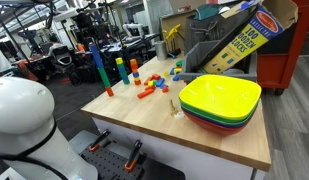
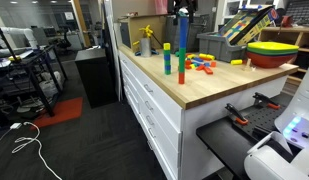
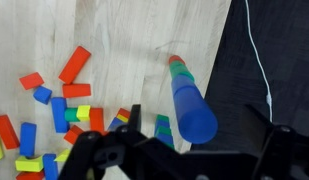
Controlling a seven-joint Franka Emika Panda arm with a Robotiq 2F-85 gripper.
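One tall tower (image 3: 190, 102): standing straight up by the counter (image 3: 144, 30) edge, pointing up between the jaws.
Jaws: hanging wide open, holding nothing.

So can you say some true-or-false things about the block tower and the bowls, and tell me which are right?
1. The tall block tower has a blue block on top. True.
2. The gripper is squeezing a red block. False: its jaws stand open on either side of the tower's top.
3. The top one of the stacked bowls is yellow. True.
4. The loose blocks lie on the floor. False: they lie on the wooden table.
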